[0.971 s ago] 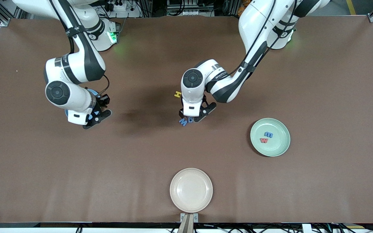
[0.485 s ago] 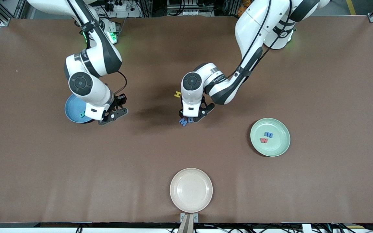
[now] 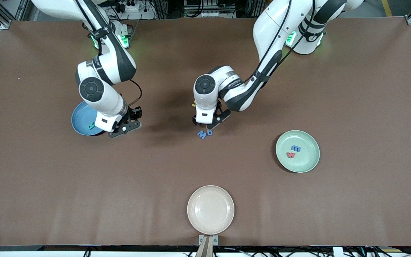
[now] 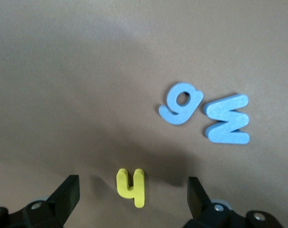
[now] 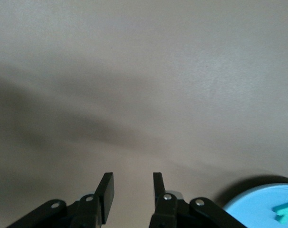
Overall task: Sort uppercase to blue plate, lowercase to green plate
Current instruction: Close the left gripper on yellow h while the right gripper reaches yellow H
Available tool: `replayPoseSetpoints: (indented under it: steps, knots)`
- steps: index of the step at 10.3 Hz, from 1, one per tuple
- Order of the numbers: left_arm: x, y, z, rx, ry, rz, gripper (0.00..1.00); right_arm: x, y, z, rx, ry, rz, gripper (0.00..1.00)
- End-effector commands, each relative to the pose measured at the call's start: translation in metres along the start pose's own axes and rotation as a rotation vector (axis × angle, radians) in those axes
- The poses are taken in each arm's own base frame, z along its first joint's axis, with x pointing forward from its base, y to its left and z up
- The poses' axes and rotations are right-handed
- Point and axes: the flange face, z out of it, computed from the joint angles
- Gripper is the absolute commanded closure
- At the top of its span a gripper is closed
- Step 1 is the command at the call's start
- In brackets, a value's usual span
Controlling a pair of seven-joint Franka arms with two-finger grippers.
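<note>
**Desk:** Where is the small yellow foam lowercase h (image 4: 131,187) relative to your tool?

**Me:** In the left wrist view it lies flat on the brown table (image 3: 351,89), right between the two black fingers (image 4: 68,194) of the left gripper (image 4: 132,184). I have that gripper spread wide and it touches nothing. There is bare table between the h and each finger. From the front camera the gripper (image 3: 207,123) hides the h.

**Desk:** What is around it?

**Me:** A blue foam rounded g-like letter (image 4: 181,103) and a blue foam capital M (image 4: 228,118) lie side by side, almost touching. They sit a little nearer to the front camera than the gripper. The M (image 3: 201,134) is on the side toward the right arm's end, and the rounded letter (image 3: 209,132) is beside it.

**Desk:** And the plates?

**Me:** The round pale mint-green plate (image 3: 309,162) sits toward the left arm's end and holds a red foam w (image 3: 290,155) and a blue foam m (image 3: 296,148). The round sky-blue plate (image 3: 79,117) sits toward the right arm's end with a teal foam R (image 3: 91,125) on it. A round beige plate (image 3: 210,210) lies nearest the front camera.

**Desk:** And the right arm?

**Me:** The right gripper (image 3: 120,127) hangs over bare table just beside the blue plate. Its fingers (image 5: 106,190) are a little apart, with nothing between them.
</note>
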Motion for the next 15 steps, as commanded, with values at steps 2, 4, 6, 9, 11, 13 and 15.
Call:
replayPoseSetpoints:
  steps: [2,4,6,9,11,13,15]
  knots:
    - [0.0,-0.001,0.003,-0.005,0.016,-0.011,0.0,-0.015,-0.05,0.009,0.02,0.046,0.11,0.51]
    - [-0.001,-0.002,0.005,-0.002,0.015,-0.01,0.0,-0.018,-0.054,0.013,0.021,0.037,0.13,0.51]
    - [-0.002,-0.004,0.008,0.0,0.015,-0.007,0.0,-0.02,-0.055,0.015,0.023,0.032,0.132,0.51]
    - [-0.004,-0.004,0.009,-0.005,0.014,-0.006,0.0,-0.03,-0.071,0.017,0.057,0.049,0.136,0.4]
    - [-0.008,-0.004,0.008,-0.006,0.011,-0.083,0.76,-0.032,-0.071,0.02,0.059,0.055,0.151,0.4]
    - [-0.015,-0.004,0.009,-0.007,0.018,-0.125,1.0,-0.036,-0.087,0.016,0.063,0.058,0.162,0.42]
    - [-0.015,-0.003,0.008,-0.008,0.018,-0.127,1.0,-0.036,-0.089,0.016,0.064,0.058,0.162,0.43]
